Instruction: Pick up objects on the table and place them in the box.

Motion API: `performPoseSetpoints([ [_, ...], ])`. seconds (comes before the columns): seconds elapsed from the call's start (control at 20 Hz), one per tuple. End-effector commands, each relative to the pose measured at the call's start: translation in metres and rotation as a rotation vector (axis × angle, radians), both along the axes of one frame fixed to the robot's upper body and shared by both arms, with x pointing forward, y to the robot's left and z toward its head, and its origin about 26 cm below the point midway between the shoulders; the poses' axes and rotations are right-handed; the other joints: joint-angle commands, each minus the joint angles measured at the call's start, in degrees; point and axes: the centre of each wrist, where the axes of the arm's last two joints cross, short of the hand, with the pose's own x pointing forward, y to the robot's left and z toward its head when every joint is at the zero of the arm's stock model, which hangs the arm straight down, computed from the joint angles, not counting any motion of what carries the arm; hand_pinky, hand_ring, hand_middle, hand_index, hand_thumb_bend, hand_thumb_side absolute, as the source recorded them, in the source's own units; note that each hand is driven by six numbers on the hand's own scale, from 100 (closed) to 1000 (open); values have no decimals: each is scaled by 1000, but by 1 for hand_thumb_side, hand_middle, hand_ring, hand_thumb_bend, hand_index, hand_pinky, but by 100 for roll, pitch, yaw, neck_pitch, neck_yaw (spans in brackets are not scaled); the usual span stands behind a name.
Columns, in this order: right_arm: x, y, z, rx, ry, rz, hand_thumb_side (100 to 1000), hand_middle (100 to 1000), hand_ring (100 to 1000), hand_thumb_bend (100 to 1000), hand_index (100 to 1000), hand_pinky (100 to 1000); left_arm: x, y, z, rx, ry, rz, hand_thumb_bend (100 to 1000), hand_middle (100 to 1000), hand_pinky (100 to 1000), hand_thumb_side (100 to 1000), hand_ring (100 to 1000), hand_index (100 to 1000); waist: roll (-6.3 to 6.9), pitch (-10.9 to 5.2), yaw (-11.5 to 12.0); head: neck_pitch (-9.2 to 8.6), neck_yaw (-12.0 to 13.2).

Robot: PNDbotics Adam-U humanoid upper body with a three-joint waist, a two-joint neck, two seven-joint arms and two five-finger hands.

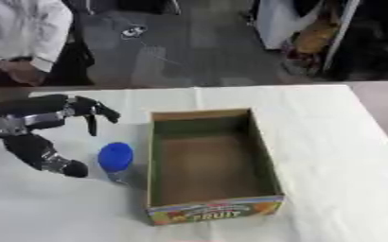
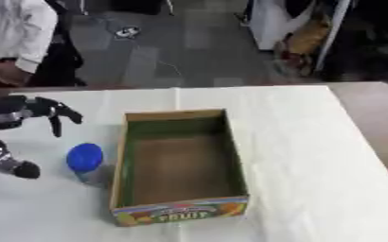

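Observation:
A small bottle with a round blue cap [image 1: 115,156] stands upright on the white tablecloth, just left of the cardboard box [image 1: 266,156]. The box is open on top, looks empty inside, and has a "FRUIT" label on its near wall. My left hand [image 1: 41,118] hovers to the left of the bottle, open, with fingers spread above it and the thumb [image 1: 58,165] low at its left; it does not touch the bottle. A bit of my right hand shows at the right edge of the right eye view.
The white cloth covers the table [image 1: 338,142], with bare room to the right of the box. A person in a white top sits beyond the far left edge. Clutter lies on the floor at the upper right.

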Motion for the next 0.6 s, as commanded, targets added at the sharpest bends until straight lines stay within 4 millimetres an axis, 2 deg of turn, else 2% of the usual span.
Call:
performPoseSetpoints([
  [0.05, -1, 1, 9, -10, -32, 9, 1000, 432, 334, 100, 775, 315, -1, 4, 13, 46, -82, 1, 762, 794, 770, 919, 614, 927, 37, -58, -25, -143, 58],
  [0.3, 0, 3, 12, -5, -29, 18, 1000, 432, 335, 100, 775, 314, 5, 8, 3, 146, -114, 59, 797, 790, 786, 925, 643, 918, 74, -46, -89, -132, 109],
  [0.6, 0, 4, 16, 11, -26, 25, 1000, 432, 335, 100, 775, 312, 12, 20, -10, 204, -99, 127, 795, 784, 796, 899, 651, 920, 107, -52, -137, -134, 131],
])
